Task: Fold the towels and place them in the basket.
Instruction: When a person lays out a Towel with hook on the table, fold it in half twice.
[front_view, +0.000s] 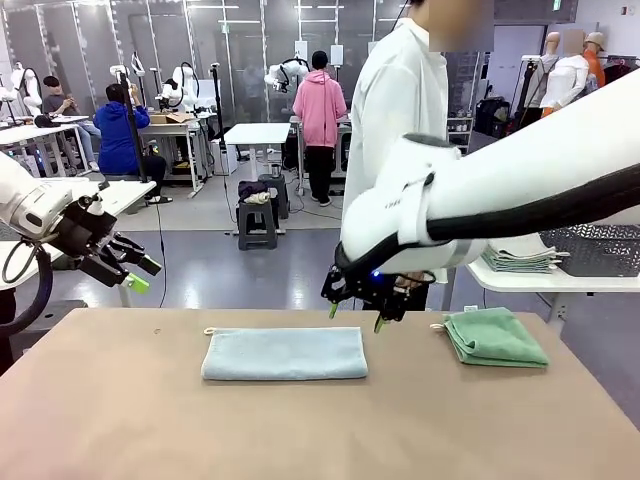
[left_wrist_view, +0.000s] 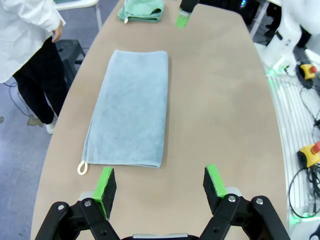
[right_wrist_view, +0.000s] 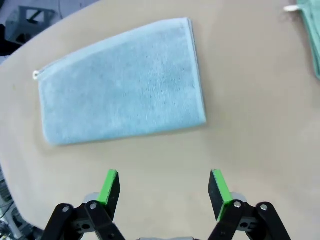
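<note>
A light blue towel (front_view: 285, 353) lies flat on the brown table, folded into a long strip, with its white loop at the left end. A mint green towel (front_view: 495, 336) sits folded at the table's right. My right gripper (front_view: 355, 318) hovers open well above the table, near the blue towel's right end. From its wrist, the blue towel (right_wrist_view: 122, 80) lies ahead of the right gripper (right_wrist_view: 164, 187), which holds nothing. My left gripper (front_view: 140, 272) hangs open high above the table's left end. Its wrist view has the left gripper (left_wrist_view: 161, 182) looking lengthwise along the blue towel (left_wrist_view: 131, 110). The dark grey basket (front_view: 595, 248) stands on a white side table at the right.
A person in white (front_view: 400, 110) stands at the far side, behind my right arm. Beside the basket on the side table (front_view: 560, 280) lies a stack of folded cloths (front_view: 522, 255). Bare tabletop (front_view: 300, 430) stretches in front of the towels.
</note>
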